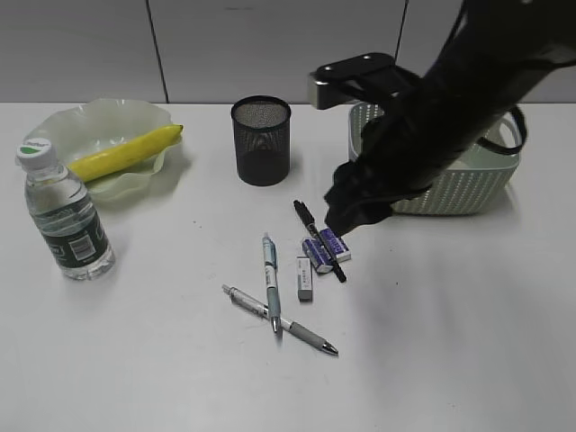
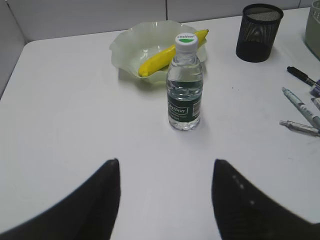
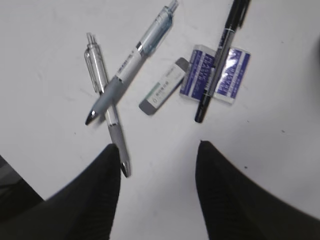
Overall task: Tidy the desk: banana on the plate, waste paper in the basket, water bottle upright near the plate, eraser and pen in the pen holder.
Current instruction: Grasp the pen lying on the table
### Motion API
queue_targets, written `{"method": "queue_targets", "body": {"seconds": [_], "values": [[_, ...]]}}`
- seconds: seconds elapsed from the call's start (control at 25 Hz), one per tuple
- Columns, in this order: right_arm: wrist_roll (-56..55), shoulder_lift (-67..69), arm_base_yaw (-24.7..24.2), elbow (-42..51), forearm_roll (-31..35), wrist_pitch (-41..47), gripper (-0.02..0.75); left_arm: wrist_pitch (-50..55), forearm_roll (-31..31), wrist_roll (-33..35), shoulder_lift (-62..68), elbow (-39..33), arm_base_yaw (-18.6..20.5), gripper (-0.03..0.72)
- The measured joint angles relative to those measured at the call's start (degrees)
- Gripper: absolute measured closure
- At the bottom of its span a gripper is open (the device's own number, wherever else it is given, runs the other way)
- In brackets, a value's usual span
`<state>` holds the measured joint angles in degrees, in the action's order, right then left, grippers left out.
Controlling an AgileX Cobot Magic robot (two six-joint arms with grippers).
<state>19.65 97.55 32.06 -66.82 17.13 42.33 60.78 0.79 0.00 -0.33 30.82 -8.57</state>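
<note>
Below the right gripper (image 3: 157, 165), jaws spread and empty, pens (image 3: 127, 62) and erasers (image 3: 220, 75) lie loose, well outside the pen holder (image 1: 261, 139). Left gripper (image 2: 165, 192) also gapes. Banana (image 1: 124, 153) sits plated; bottle (image 1: 67, 216) stands upright nearby.

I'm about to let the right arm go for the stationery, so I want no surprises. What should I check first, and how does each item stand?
1. Right gripper open and empty: ok.
2. Black pen free to lift: not ok, it lies across two blue erasers.
3. Two clear pens separate: not ok, crossed.
4. Pen holder upright: ok.
5. Banana on plate, water bottle upright: ok.
6. Waste paper in basket: cannot tell.
</note>
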Motion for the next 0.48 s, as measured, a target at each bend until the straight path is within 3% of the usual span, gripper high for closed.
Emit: {"method": "queue_targets", "body": {"seconds": [0.2,0.48], "values": [[-9.83,8.44,4.12,-8.7,-0.07,1.39,0.344,0.0,0.0,0.0,0.0,0.0,0.0,0.253],[-26.35,21.24,6.01,-24.61,-2.56,14.58,0.344,0.0,0.0,0.0,0.0,0.0,0.0,0.253]]}}
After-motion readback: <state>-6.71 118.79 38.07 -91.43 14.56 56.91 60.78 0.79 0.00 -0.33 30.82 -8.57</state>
